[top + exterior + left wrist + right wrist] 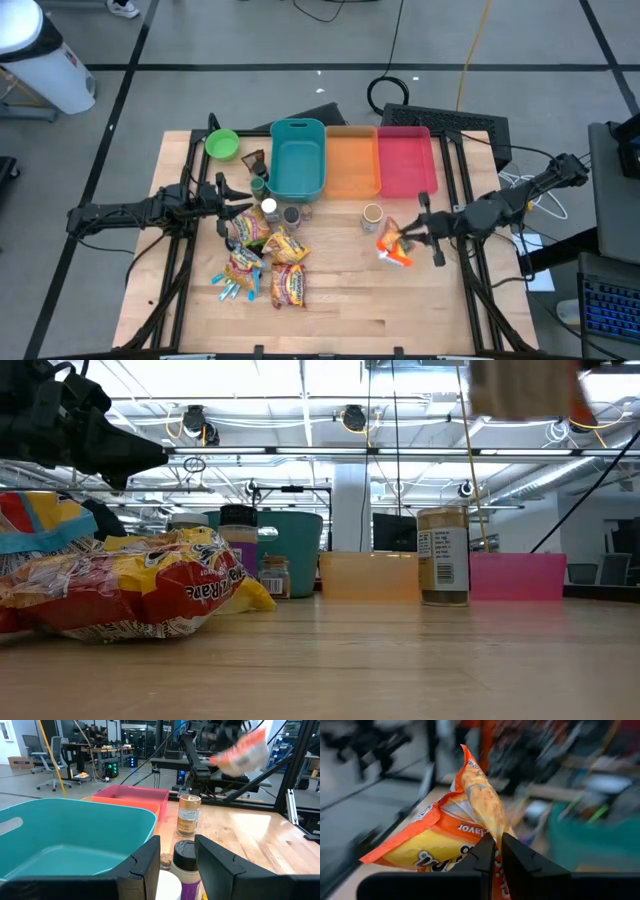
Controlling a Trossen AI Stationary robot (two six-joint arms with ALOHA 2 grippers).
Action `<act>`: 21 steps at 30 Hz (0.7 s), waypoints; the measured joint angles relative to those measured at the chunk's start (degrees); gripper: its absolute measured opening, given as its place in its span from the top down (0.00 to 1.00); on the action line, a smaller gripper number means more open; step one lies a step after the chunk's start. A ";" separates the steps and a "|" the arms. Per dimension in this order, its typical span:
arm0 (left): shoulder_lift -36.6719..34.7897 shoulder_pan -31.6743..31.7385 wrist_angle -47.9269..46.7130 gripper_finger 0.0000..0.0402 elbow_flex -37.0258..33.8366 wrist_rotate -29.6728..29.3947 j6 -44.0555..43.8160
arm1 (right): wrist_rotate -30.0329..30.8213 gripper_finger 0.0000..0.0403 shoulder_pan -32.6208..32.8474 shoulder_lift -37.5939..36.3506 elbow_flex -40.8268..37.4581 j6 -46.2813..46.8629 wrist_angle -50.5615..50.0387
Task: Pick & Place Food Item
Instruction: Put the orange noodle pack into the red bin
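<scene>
My right gripper (pixel 410 236) is shut on an orange snack bag (pixel 393 245), held above the table right of the middle; the bag fills the right wrist view (pixel 455 830) and shows far off in the left wrist view (pixel 240 751). My left gripper (pixel 232 198) is open over the spice jars (pixel 268 208) left of the middle, a black-capped jar (pixel 184 857) beyond its fingertips, touching nothing. Three bins stand at the far side: teal (pixel 297 158), orange (pixel 351 161), pink (pixel 404 160). My right gripper pinches a crumpled edge of the orange bag (pixel 492 837) between its two fingers. The bag is lifted clear of the table and sticks out beyond the fingertips.
Several snack packets (pixel 265 262) lie at the near left; they loom large in the low view (pixel 120 585). A spice jar (pixel 372 214) stands near the orange bin. A green bowl (pixel 222 144) sits at the far left. Bare wood lies along the near edge.
</scene>
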 joint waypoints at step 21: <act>-0.01 -0.01 0.00 0.68 0.00 0.00 0.00 | 29.39 0.95 -27.04 2.30 -0.21 -32.48 28.57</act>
